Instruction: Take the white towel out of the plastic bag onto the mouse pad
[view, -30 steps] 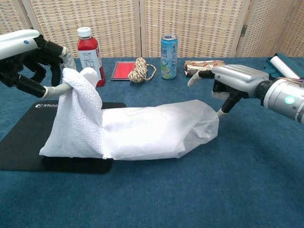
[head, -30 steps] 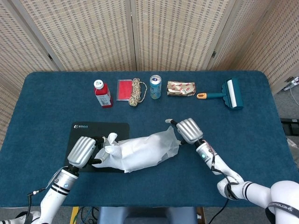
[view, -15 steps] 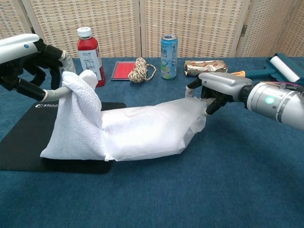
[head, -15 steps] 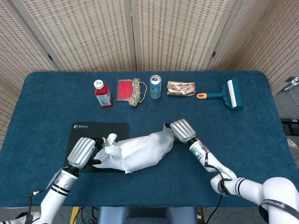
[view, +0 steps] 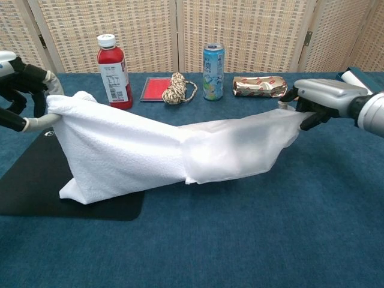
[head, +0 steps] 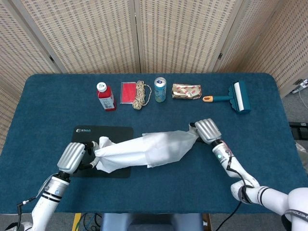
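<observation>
Since half a second ago both hands have pulled apart: the left hand [head: 72,156] has drawn back toward the table's left side, the right hand [head: 207,131] toward the right, and the bundle between them is now stretched out long.

Head view: the left hand grips one end of the white towel [head: 118,153], fingers closed on the cloth over the left part of the mouse pad [head: 84,132]. About half the towel is out of the plastic bag [head: 171,147]; the exposed part lies partly over the pad's right edge, the rest runs into the bag's open mouth. The right hand pinches the bag's far closed end, fingers together on the film. Along the back of the blue table [head: 48,101] stand a red bottle [head: 106,96], a red flat box [head: 128,92], a rope coil [head: 140,94], a blue can [head: 160,89], a wrapped packet [head: 186,91] and a lint roller [head: 236,97].

Chest view: the left hand [view: 21,90] holds the towel's [view: 114,150] upper corner raised off the table, its lower corner resting on the mouse pad [view: 36,192]. The plastic bag [view: 240,147] hangs taut and slightly lifted, clamped in the right hand [view: 324,99]. The bag's translucent film covers the towel's right portion only.
</observation>
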Available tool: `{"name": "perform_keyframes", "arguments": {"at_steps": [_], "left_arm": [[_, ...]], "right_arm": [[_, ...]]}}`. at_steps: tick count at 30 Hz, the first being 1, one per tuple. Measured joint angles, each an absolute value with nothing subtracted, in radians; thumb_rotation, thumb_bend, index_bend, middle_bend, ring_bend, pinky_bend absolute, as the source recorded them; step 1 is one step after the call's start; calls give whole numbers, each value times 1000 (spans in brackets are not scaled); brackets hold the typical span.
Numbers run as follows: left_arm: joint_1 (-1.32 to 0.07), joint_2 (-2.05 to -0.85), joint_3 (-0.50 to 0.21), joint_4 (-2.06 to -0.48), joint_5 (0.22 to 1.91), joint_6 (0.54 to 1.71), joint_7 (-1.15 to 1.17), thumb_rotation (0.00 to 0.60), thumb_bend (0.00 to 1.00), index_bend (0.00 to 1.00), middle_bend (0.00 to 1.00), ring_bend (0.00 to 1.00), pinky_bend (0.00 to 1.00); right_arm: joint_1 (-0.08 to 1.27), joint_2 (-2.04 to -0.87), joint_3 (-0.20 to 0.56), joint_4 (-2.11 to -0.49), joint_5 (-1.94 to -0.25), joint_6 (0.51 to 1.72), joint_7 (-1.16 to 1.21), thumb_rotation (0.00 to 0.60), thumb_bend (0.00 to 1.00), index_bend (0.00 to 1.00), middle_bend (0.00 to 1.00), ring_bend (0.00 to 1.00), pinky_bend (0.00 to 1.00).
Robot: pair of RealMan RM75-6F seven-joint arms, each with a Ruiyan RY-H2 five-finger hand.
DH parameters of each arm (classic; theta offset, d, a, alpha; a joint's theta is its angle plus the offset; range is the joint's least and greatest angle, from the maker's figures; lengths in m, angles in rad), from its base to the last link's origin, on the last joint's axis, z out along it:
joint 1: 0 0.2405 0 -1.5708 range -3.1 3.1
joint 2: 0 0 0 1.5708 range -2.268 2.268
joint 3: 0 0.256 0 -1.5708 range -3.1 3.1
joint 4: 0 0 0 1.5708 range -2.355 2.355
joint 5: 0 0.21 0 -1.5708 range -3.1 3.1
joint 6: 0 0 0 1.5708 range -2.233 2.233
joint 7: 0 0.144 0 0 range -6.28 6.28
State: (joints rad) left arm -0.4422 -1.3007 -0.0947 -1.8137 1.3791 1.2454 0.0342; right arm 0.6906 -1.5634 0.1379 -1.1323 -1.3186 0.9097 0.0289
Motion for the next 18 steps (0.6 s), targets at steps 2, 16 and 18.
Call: {"name": "perform_keyframes", "arguments": {"at_steps": [2, 16, 18], "left_arm": [[-436, -1298, -93, -1803, 1375, 1246, 23, 600, 784, 788, 542, 570, 821], [-421, -1278, -126, -1782, 1354, 1265, -3, 600, 783, 787, 542, 570, 821], [-420, -1275, -126, -1783, 1349, 1260, -1, 600, 783, 783, 542, 570, 821]], "right_arm": [[675, -1544, 135, -1144, -1310, 920, 15, 600, 776, 709, 1000, 1000, 1000], [586, -1428, 141, -1219, -1258, 992, -25, 600, 758, 704, 1000, 1000, 1000], [580, -1419, 140, -1225, -1259, 993, -21, 600, 651, 635, 1000, 999, 1000]]}}
